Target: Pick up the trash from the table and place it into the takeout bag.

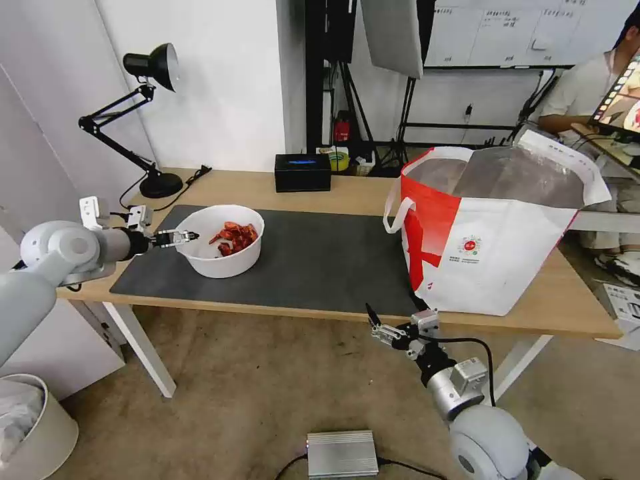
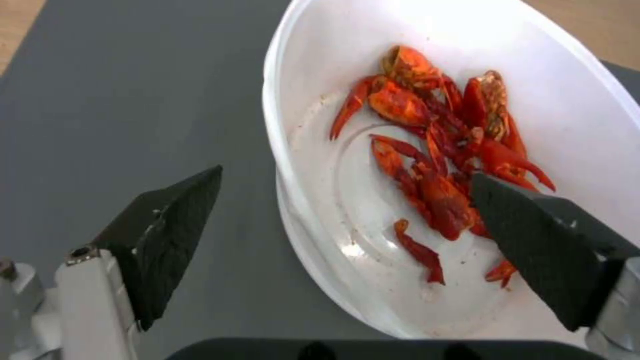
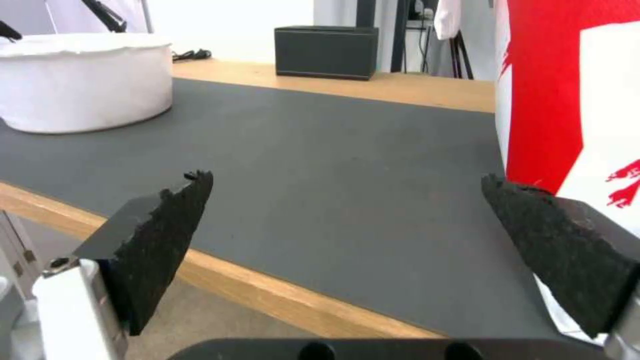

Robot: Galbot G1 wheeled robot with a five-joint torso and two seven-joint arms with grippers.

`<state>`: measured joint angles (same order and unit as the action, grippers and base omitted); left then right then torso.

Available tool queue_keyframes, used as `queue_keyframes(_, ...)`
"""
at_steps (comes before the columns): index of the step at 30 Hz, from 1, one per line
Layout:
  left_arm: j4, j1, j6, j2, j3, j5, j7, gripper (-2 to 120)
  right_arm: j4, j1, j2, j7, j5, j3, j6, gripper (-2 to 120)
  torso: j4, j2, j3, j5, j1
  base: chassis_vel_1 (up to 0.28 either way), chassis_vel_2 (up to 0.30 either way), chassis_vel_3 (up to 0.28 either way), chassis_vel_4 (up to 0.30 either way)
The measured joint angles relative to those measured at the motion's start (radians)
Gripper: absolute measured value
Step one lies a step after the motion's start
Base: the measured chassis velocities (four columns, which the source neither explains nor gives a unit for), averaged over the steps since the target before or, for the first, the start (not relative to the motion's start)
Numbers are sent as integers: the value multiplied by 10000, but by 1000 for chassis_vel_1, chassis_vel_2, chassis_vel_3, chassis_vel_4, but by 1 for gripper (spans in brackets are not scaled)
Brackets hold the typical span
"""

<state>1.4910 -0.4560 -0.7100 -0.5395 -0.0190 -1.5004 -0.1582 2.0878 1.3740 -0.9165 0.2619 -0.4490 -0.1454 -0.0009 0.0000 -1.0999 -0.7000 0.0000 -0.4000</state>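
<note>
- Right end effector (image 1: 375,325): fingers spread wide, empty, hanging just off the worktop's (image 1: 347,193) near edge, with the takeout bag (image 1: 487,247) close beyond it.
- Left end effector (image 1: 189,236): fingers apart astride the near rim of the bowl (image 1: 220,257), one inside, one outside over the mat (image 1: 320,260).
- Crayfish shells (image 2: 440,150) lie in the bowl.

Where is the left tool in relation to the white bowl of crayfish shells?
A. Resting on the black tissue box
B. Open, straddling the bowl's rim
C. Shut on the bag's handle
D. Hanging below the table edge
B: the left tool is open, one finger outside the white bowl over the mat, the other above the crayfish shells inside.
</note>
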Motion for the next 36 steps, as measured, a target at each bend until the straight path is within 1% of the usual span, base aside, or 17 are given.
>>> queue_keyframes(7, -213, 247, -48, -87, -292, -66, -22, 100, 0, 0, 0, 0, 0, 0, 0, 100, 0, 0, 0, 0, 0, 0, 0, 0, 0)
queue_keyframes(11, -309, 455, -176, -158, -587, -104, -32, 100, 0, 0, 0, 0, 0, 0, 0, 100, 0, 0, 0, 0, 0, 0, 0, 0, 0)
queue_keyframes(14, -370, 591, -242, -222, -751, -112, -46, 97, 0, 0, 0, 1, 0, 0, 0, 100, 0, -1, 0, 0, 0, 0, 0, 0, 0)
queue_keyframes(17, -421, 773, -267, -249, -998, -114, -78, 82, 0, 0, 0, 0, 0, 0, 0, 100, 0, 0, 0, 0, 0, 0, 0, 0, 0)
queue_keyframes(18, -421, 773, -267, -249, -998, -114, -78, 82, 0, 0, 0, 0, 0, 0, 0, 100, 0, 0, 0, 0, 0, 0, 0, 0, 0)
queue_keyframes(21, -437, 898, -268, -262, -1127, -174, -253, 69, 0, 0, 0, 0, 0, 0, 0, 100, 0, 0, 0, 0, 0, 0, 0, 0, 0)
queue_keyframes(22, -437, 898, -268, -262, -1127, -174, -253, 69, 0, 0, 0, 0, 0, 0, 0, 100, 0, 0, 0, 0, 0, 0, 0, 0, 0)
queue_keyframes(24, -437, 932, -269, -251, -1188, -216, -323, 59, -1, 0, 0, 0, 0, 0, 0, 100, 0, 0, 0, 0, 0, 0, 0, 0, 0)
queue_keyframes(25, -437, 932, -269, -251, -1188, -216, -323, 59, -1, 0, 0, 0, 0, 0, 0, 100, 0, 0, 0, 0, 0, 0, 0, 0, 0)
queue_keyframes(27, -415, 941, -269, -191, -1200, -221, -334, 47, 0, 0, 0, 0, 0, 0, 0, 100, 0, 0, 0, 0, -1, 0, 0, 0, 0)
queue_keyframes(29, -413, 942, -269, -186, -1200, -221, -335, 46, 0, 0, 0, 0, 0, 0, 0, 100, 0, -1, 0, -1, 0, 0, 0, 0, 0)
queue_keyframes(30, -385, 941, -268, -140, -1201, -223, -337, 37, 0, 0, 0, 0, 0, 0, 0, 100, 1, -1, 0, 0, 0, 0, 0, 0, 0)
queue_keyframes(32, -349, 923, -269, -91, -1201, -223, -337, 28, 0, 0, 0, 0, 0, -1, 0, 100, 0, -1, 0, 0, 0, 0, 0, 0, 0)
queue_keyframes(33, -349, 923, -269, -91, -1201, -223, -337, 28, 0, 0, 0, 0, 0, -1, 0, 100, 0, -1, 0, 0, 0, 0, 0, 0, 0)
queue_keyframes(35, -317, 853, -268, -50, -1188, -221, -334, 17, 0, 0, 0, 0, 0, 0, 0, 100, 0, 0, 0, 0, 0, 0, 0, 0, 0)
queue_keyframes(36, -317, 853, -268, -50, -1188, -221, -334, 17, 0, 0, 0, 0, 0, 0, 0, 100, 0, 0, 0, 0, 0, 0, 0, 0, 0)
